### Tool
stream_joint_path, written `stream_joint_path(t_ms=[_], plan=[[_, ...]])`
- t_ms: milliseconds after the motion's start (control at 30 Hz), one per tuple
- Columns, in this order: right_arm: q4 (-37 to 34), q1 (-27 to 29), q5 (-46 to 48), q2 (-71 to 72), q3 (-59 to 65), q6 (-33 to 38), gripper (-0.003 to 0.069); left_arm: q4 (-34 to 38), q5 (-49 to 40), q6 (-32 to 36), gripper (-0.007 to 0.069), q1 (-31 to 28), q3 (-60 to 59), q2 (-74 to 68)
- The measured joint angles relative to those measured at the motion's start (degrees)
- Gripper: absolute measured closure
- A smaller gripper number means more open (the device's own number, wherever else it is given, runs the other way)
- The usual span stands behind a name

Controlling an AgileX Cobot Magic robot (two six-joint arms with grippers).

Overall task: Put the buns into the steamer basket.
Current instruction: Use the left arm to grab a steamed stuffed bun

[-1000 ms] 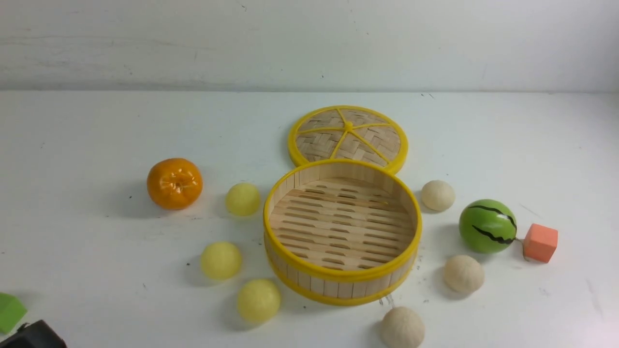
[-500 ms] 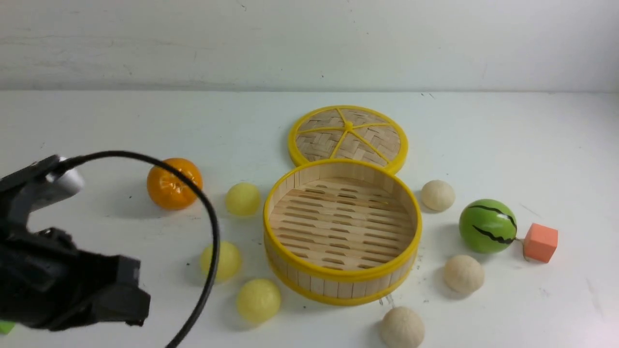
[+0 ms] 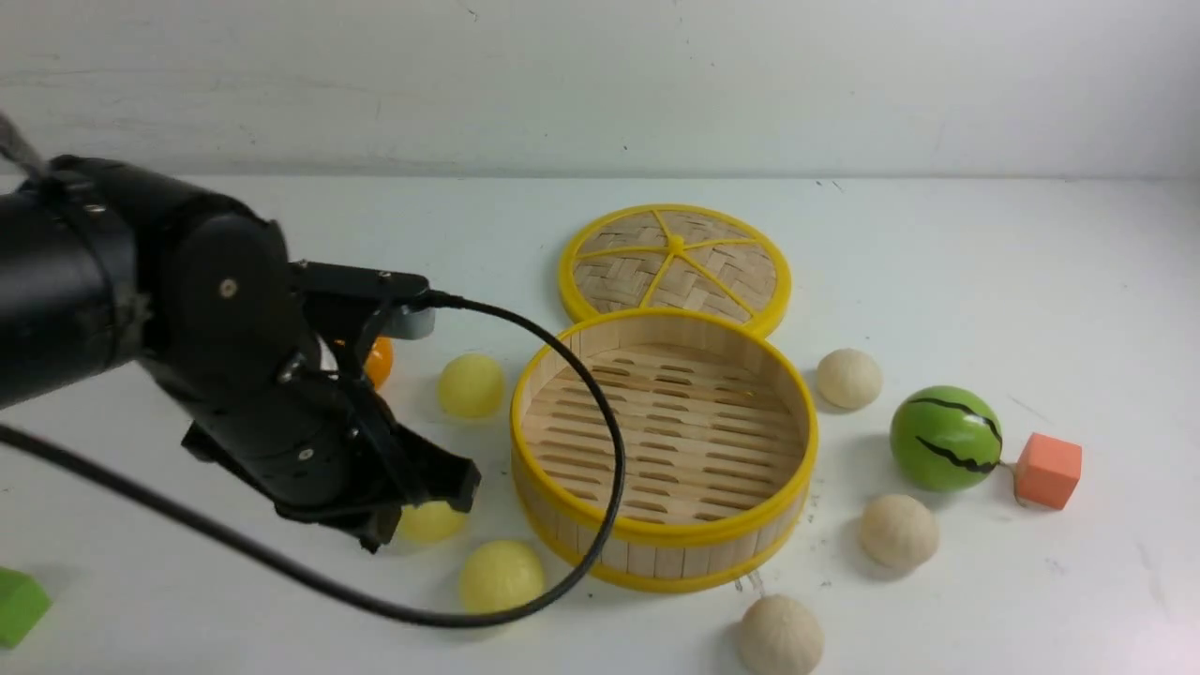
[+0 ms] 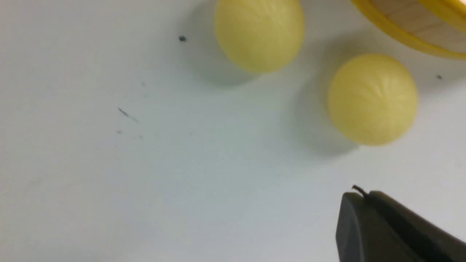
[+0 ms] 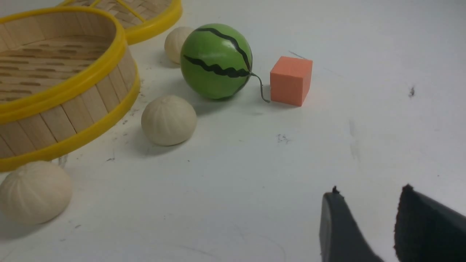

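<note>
The white table runs back to a plain white wall. Your steamer basket (image 3: 656, 559) stands empty in the middle, and its woven lid (image 3: 675, 262) lies flat just behind it. All six buns sit on the table outside the basket.

Three are yellow, on the left. The far yellow bun (image 3: 471, 385) is in the open, the middle yellow bun (image 3: 433, 522) is half hidden under your left arm, and the near yellow bun (image 3: 501, 577) is just beside the basket wall. Three are cream, on the right: the far cream bun (image 3: 848, 379), the middle cream bun (image 3: 899, 532) and the near cream bun (image 3: 780, 636).

Your left gripper (image 4: 366, 198) hangs over the table near the two nearer yellow buns, its jaws pressed together with nothing between them. Your right gripper (image 5: 369, 196) is over bare table, well apart from the cream buns, jaws partly apart and empty.

An orange (image 3: 379, 362) peeks out behind the left arm. A striped green ball (image 3: 945, 439) and an orange cube (image 3: 1047, 471) sit far right, and a green block (image 3: 19, 605) sits near left.
</note>
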State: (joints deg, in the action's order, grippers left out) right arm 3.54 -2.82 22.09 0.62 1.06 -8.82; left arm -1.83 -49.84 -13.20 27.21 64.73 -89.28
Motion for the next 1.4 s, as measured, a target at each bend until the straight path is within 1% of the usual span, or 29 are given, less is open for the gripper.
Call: stream_joint_path(t_ms=[133, 167, 233, 400, 433, 467, 567, 700, 800, 833, 933, 1267, 1400], plan=[[0.0, 0.0, 0.0, 0.0, 0.0, 0.0, 0.0420, -0.8, 0.0, 0.9, 0.0632, 0.0, 4.2, -5.8], [0.0, 0.0, 0.0, 0.0, 0.0, 0.0, 0.0420, -0.9, 0.0, 1.7, 0.0611, 0.0, 6.6, -8.8], [0.0, 0.0, 0.0, 0.0, 0.0, 0.0, 0.0420, -1.0, -0.4, 2.3, 0.0589, 0.0, 8.4, -10.3], [0.0, 0.0, 0.0, 0.0, 0.0, 0.0, 0.0420, -3.0, -3.2, 2.9, 0.0454, 0.0, 15.2, -16.5], [0.0, 0.0, 0.0, 0.0, 0.0, 0.0, 0.0420, -3.1, -3.3, 2.9, 0.0449, 0.0, 15.4, -16.8], [0.0, 0.0, 0.0, 0.0, 0.0, 0.0, 0.0420, -3.7, -3.5, 2.9, 0.0414, 0.0, 16.5, -17.8], [0.0, 0.0, 0.0, 0.0, 0.0, 0.0, 0.0420, -5.4, -3.6, 3.0, 0.0379, 0.0, 17.3, -19.0], [0.0, 0.0, 0.0, 0.0, 0.0, 0.0, 0.0420, -5.1, -3.5, 3.1, 0.0373, -0.8, 17.5, -20.0], [0.0, 0.0, 0.0, 0.0, 0.0, 0.0, 0.0420, -2.9, -2.9, 4.9, 0.0373, -2.3, 17.5, -20.5], [0.0, 0.0, 0.0, 0.0, 0.0, 0.0, 0.0420, -1.1, -2.4, 6.6, 0.0373, -3.2, 17.5, -20.7], [0.0, 0.0, 0.0, 0.0, 0.0, 0.0, 0.0420, 0.5, -2.2, 8.2, 0.0373, -3.8, 17.6, -20.8], [0.0, 0.0, 0.0, 0.0, 0.0, 0.0, 0.0420, -0.6, -1.3, 8.7, 0.0373, -3.8, 17.7, -22.8], [0.0, 0.0, 0.0, 0.0, 0.0, 0.0, 0.0420, -2.1, -0.4, 8.7, 0.0373, -3.8, 17.7, -23.6]])
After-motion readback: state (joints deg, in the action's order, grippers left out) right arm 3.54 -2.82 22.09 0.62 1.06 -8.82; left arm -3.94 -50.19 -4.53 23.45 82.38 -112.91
